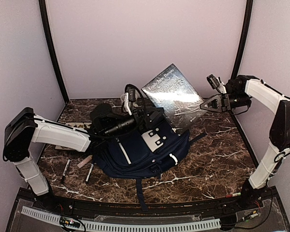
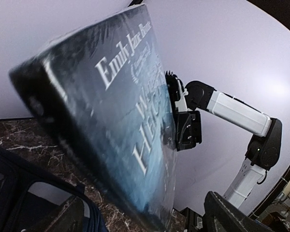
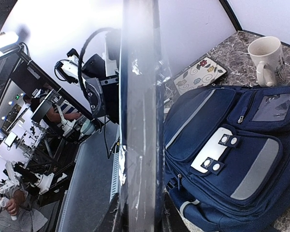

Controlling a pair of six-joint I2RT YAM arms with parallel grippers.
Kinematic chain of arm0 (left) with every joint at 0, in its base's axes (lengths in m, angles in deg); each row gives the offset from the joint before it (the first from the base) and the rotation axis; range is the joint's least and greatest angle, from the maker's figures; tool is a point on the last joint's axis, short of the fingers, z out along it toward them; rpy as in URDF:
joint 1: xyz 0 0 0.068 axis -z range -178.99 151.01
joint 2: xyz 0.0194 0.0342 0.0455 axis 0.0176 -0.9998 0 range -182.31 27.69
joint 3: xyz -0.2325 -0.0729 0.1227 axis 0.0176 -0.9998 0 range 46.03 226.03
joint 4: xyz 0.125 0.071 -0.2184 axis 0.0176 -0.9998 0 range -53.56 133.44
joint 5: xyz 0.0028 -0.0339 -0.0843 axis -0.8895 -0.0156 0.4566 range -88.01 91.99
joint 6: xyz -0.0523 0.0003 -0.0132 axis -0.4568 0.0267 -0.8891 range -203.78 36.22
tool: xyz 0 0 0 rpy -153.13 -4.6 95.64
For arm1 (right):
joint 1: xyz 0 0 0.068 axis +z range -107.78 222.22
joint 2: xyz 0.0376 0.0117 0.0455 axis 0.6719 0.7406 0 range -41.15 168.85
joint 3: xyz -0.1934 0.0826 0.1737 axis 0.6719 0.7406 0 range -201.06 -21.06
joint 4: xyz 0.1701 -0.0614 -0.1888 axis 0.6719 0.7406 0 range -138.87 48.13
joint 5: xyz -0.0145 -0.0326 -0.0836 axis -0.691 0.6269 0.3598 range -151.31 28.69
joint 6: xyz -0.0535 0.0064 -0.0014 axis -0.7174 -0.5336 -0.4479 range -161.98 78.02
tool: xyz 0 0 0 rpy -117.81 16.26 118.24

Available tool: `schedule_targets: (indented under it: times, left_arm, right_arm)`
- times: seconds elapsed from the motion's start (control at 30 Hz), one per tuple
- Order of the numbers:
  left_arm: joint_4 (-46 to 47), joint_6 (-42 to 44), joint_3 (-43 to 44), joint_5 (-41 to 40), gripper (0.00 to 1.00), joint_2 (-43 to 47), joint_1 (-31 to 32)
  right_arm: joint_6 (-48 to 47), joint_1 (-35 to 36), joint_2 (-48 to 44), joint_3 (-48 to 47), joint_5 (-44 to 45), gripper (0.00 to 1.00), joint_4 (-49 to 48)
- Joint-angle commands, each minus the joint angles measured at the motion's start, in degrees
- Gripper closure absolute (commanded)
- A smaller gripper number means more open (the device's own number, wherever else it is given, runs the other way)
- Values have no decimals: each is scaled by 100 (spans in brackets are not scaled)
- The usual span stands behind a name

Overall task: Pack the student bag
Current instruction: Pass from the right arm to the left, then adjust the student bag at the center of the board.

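Book [image 2: 111, 111]: title only partly read in the left wrist view; lower words blurred, bottom corner cut by the frame. Seen edge-on and blurred in the right wrist view, cover hidden. Student bag [image 3: 217, 111]: cut off there at right and bottom edges. Left gripper's fingers [image 2: 232, 213]: dark blurred stubs, cropped at the bottom edge. Thin sticks [image 1: 66, 170] on the table [image 1: 208, 154]: pens or markers.

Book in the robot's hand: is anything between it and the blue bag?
No. The left gripper is raised above the student bag, beside the book that the right gripper holds. Nothing shows between them.
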Motion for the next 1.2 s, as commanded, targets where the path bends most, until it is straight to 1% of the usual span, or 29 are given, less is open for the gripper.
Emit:
schedule_targets:
  times: [0.0, 0.07, 0.1, 0.13, 0.17, 0.23, 0.27, 0.3, 0.33, 0.37, 0.4, 0.43, 0.47, 0.5, 0.53, 0.57, 0.6, 0.63, 0.67, 0.73, 0.87, 0.9, 0.93, 0.97, 1.0, 1.03, 1.1, 1.17]
  left_arm:
    - [843, -186, 454, 331, 13, -249, -2]
    - [925, -192, 654, 346, 18, -439, -8]
    - [976, -237, 749, 370, 23, -544, -22]
    - [1087, -328, 852, 422, 30, -656, -54]
    - [1231, -456, 939, 490, 37, -783, -85]
    - [1632, -726, 1082, 590, 54, -996, -155]
    - [1759, -836, 1137, 645, 64, -1079, -186]
    - [1851, -919, 1204, 713, 76, -1143, -213]
    - [1896, -974, 1231, 772, 84, -1177, -231]
    - [1934, -1012, 1237, 820, 91, -1183, -245]
    - [1963, -1056, 1227, 887, 97, -1164, -260]
    - [1959, -1081, 1202, 943, 100, -1117, -276]
    - [1919, -1089, 1161, 1007, 100, -1012, -294]
    - [1848, -1078, 1107, 1072, 100, -898, -317]
    - [1734, -1066, 1050, 1162, 100, -783, -337]
    - [1552, -1041, 985, 1247, 100, -640, -370]
    - [1363, -1007, 907, 1308, 100, -480, -395]
    - [1095, -950, 822, 1367, 100, -327, -423]
    - [971, -911, 728, 1425, 100, -166, -457]
    - [573, -861, 563, 1588, 100, 99, -528]
    - [50, -964, 489, 2274, 100, 451, -716]
    - [-141, -977, 521, 2523, 100, 523, -780]
    - [-274, -953, 540, 2691, 100, 598, -820]
    - [-391, -930, 559, 2860, 100, 665, -841]
    - [-501, -913, 592, 3007, 100, 730, -867]
    - [-606, -885, 611, 3111, 100, 788, -878]
    - [-793, -803, 662, 3201, 100, 916, -881]
    - [-874, -747, 645, 3358, 100, 1000, -880]
  right_arm:
    - [107, 28, -309, 156, -868, 100, -328]
    - [178, 41, -358, 282, -860, 100, -433]
    - [218, 52, -380, 345, -848, 100, -499]
    - [261, 63, -432, 406, -834, 100, -560]
    - [301, 78, -473, 458, -811, 100, -624]
    - [320, 96, -522, 519, -750, 100, -691]
    - [321, 98, -553, 545, -719, 100, -715]
    - [321, 106, -555, 566, -688, 100, -745]
    - [321, 107, -561, 587, -633, 96, -775]
    - [323, 108, -555, 610, -566, 80, -808]
    - [322, 108, -556, 613, -478, 60, -833]
    - [329, 101, -555, 582, -335, 20, -872]
    - [352, 92, -561, 514, -159, 3, -903]
    - [460, 57, -559, 431, 48, 1, -1007]
    - [809, -10, -556, 384, 274, 1, -1322]
    - [1364, -68, -717, 403, 499, 1, -1883]
    - [2160, -91, -914, 482, 850, 1, -2605]
    - [2745, -94, -1080, 587, 1236, 1, -3305]
    - [3054, -95, -1281, 698, 1544, 1, -3798]
    - [3514, -88, -1648, 939, 1958, 1, -4682]
    - [3599, 46, -2103, 1422, 2079, 1, -5752]
    - [3599, 115, -2101, 1488, 2079, 1, -5870]
    - [3599, 225, -2037, 1468, 2079, 1, -5806]
    - [3687, 396, -1955, 1357, 1882, 2, -5621]
    - [3671, 599, -1891, 1288, 1705, 4, -5423]
    - [3648, 800, -1860, 1291, 1739, 6, -5333]
    - [3852, 1134, -1866, 1467, 1771, 10, -5605]
    - [3852, 1419, -1889, 1645, 1763, 10, -5992]
